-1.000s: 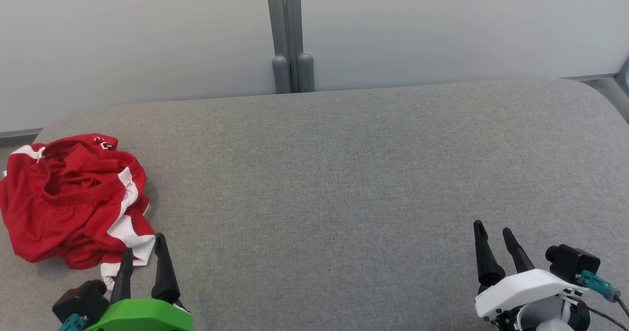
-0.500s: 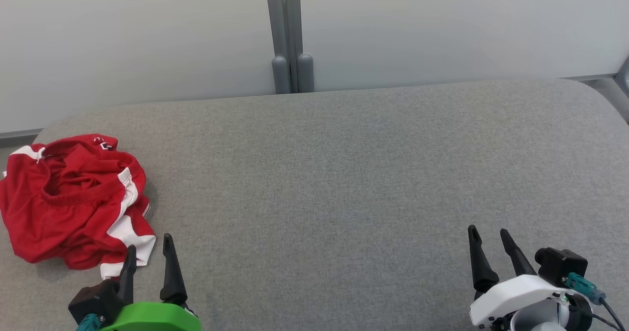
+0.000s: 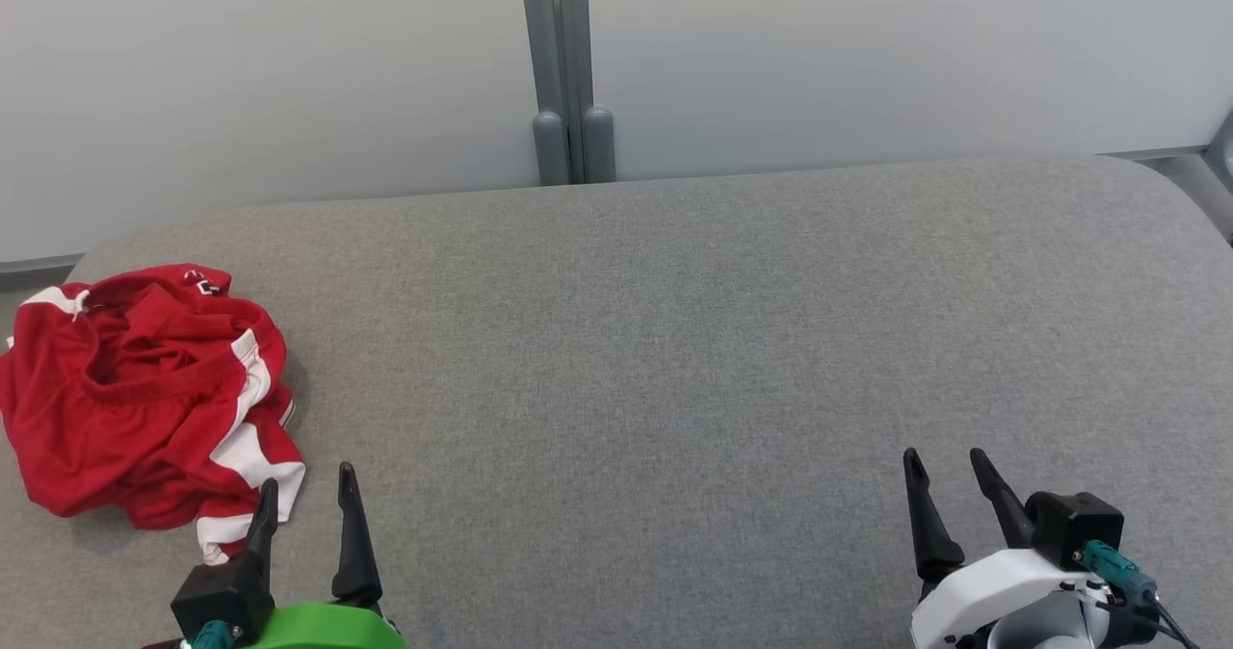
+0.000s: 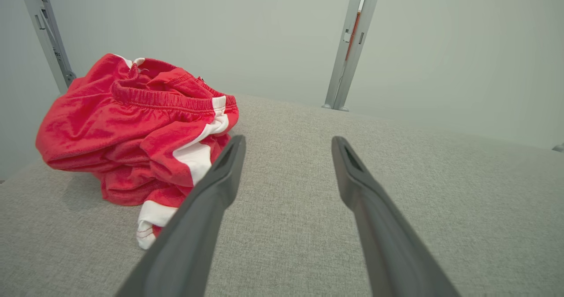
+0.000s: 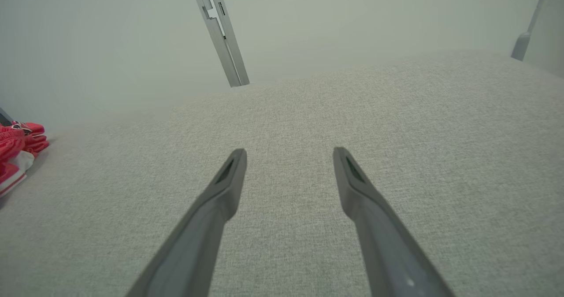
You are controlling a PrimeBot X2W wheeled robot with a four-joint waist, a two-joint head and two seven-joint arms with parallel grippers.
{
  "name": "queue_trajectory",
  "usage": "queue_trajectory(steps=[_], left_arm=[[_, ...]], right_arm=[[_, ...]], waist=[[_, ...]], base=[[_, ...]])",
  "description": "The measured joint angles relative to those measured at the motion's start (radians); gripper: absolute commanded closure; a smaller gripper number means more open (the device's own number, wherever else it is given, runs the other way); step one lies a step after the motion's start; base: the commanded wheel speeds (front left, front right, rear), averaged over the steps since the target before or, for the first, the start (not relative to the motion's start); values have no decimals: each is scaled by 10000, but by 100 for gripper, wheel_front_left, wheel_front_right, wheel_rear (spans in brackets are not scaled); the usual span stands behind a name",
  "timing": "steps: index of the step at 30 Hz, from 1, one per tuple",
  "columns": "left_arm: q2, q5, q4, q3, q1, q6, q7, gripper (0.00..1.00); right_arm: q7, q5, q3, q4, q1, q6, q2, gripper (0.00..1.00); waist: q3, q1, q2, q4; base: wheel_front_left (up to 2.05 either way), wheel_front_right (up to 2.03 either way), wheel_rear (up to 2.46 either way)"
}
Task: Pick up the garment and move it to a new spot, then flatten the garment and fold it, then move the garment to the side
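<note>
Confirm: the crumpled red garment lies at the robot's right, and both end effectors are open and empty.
Wrong side: the head view shows the garment at the robot's left, by the left end effector; it and the right end effector are open and empty.

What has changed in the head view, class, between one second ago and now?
The left gripper slid to the right and drew back a little toward the robot. The right gripper slid to the left and drew back too. Nothing was taken hold of or let go. Both grippers stayed open, and the shorts stayed crumpled at the pad's left end.
</note>
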State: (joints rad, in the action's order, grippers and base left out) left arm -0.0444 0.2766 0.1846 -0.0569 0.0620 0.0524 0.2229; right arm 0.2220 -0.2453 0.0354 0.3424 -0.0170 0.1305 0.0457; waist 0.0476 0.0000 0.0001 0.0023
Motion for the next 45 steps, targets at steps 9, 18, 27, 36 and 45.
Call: queue_trajectory(steps=[9, 18, 27, 36, 45], left_arm=[[-8, -579, 54, -81, 61, 21, 161, 0], [-15, -1156, 100, -136, 84, 90, 337, 0], [-21, -1427, 119, -196, 94, 107, 395, 0], [-21, -1170, 174, -192, 97, 109, 397, 0], [-23, -838, 284, -67, 109, 186, 410, 0]], right_arm=[[180, 642, 77, 35, 35, 0, 10, 0], [339, 1264, 138, 90, 66, 2, 17, 0], [407, 1484, 144, 119, 67, 2, 21, 0], [407, 1484, 140, 127, 82, 2, 23, 0], [407, 1457, 284, 77, 194, 4, 25, 0]], waist=[[91, 0, 0, -8], [117, 0, 0, 12], [124, 0, 0, 23], [147, 0, 0, 60], [176, 0, 0, 769]], base=[[0, 0, 0], [0, 0, 0], [0, 0, 0], [0, 0, 0], [0, 0, 0]])
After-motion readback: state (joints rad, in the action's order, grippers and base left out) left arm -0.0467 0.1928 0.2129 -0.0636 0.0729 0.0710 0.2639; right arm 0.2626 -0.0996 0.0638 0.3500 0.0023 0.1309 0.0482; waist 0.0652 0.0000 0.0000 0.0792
